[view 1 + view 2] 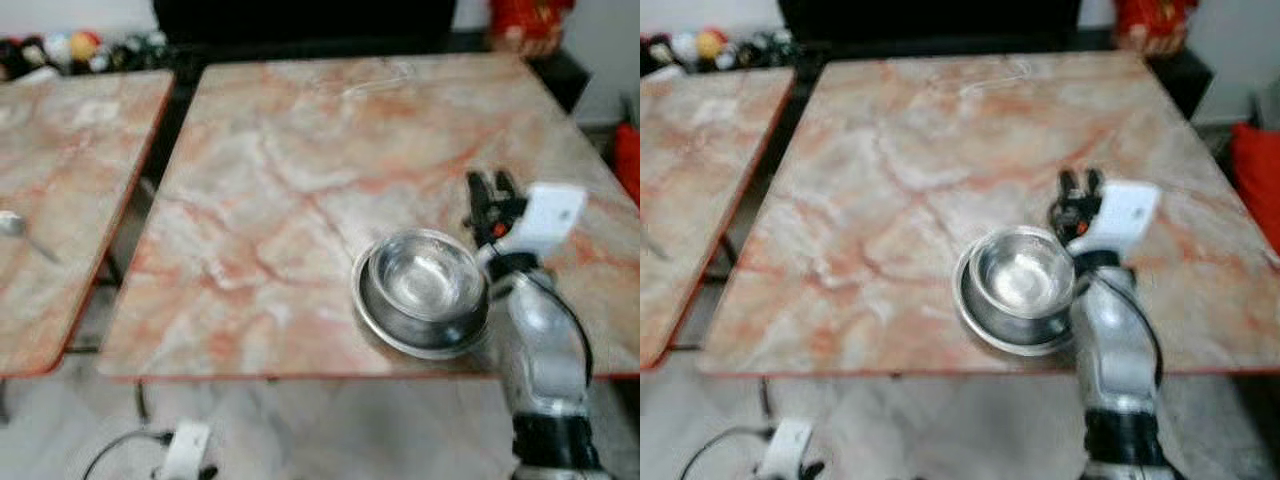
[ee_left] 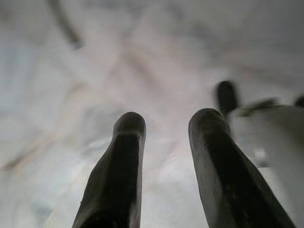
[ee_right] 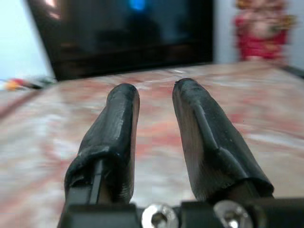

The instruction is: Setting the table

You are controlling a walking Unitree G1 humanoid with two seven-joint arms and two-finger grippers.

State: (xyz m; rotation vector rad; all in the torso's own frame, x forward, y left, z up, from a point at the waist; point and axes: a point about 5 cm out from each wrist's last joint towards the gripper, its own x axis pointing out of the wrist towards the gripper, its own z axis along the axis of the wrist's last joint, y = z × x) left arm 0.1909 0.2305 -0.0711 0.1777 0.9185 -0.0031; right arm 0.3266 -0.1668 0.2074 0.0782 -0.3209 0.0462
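I had the right end effector [image 1: 492,192] raised over the marble counter [image 1: 300,180], just beyond the far right side of the steel bowl [image 1: 424,278]. Its two black fingers [image 3: 118,137] stood slightly apart with nothing between them, pointing across the counter toward a dark screen [image 3: 128,33] and a red figure [image 3: 262,31] past the far edge. The bowl sat inside a shallow steel plate [image 1: 400,335], and the pair rested near the counter's near edge, around its middle. The silver right arm [image 1: 540,350] rose from below that edge, beside the stack.

My left end effector [image 2: 164,137] hung low with its fingers apart and empty, over a pale blurred surface that I took to be the floor, though I could not be sure. A second counter [image 1: 70,200] stood to the left, with what looked like a spoon [image 1: 20,232] on it.
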